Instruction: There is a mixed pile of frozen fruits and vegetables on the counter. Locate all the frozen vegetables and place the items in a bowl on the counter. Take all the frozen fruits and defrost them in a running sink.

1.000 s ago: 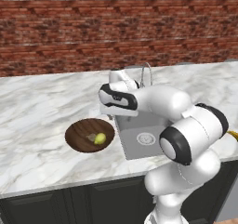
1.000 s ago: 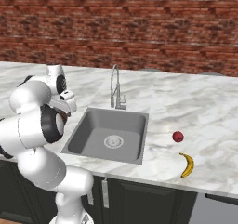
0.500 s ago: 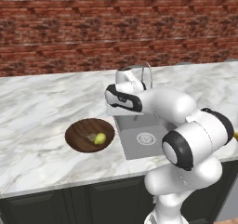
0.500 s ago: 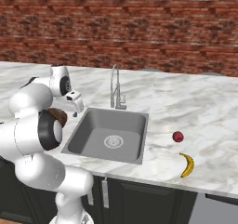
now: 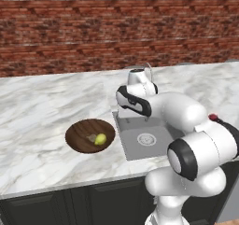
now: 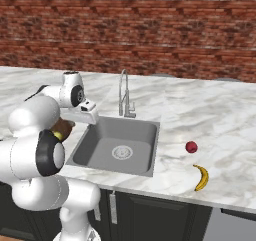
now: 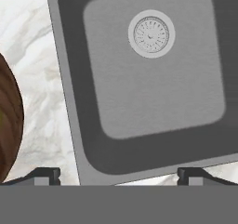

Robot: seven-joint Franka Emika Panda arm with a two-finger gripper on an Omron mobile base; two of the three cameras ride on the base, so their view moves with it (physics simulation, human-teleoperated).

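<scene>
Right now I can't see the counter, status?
Fingers open, empty, over the sink. Vegetables in the bowl. Red fruit and banana on the counter, path clear.

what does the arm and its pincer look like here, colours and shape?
The arm is glossy white, built from fat rounded segments with black bands and caps at the joints. No loose cables or lettering visible. The pincer shows as two small dark grey finger tips, blocky with flat tops, set wide apart.

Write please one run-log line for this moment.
gripper: open, empty, above sink | yellow-green oval: in bowl | red fruit, banana: on counter
</scene>
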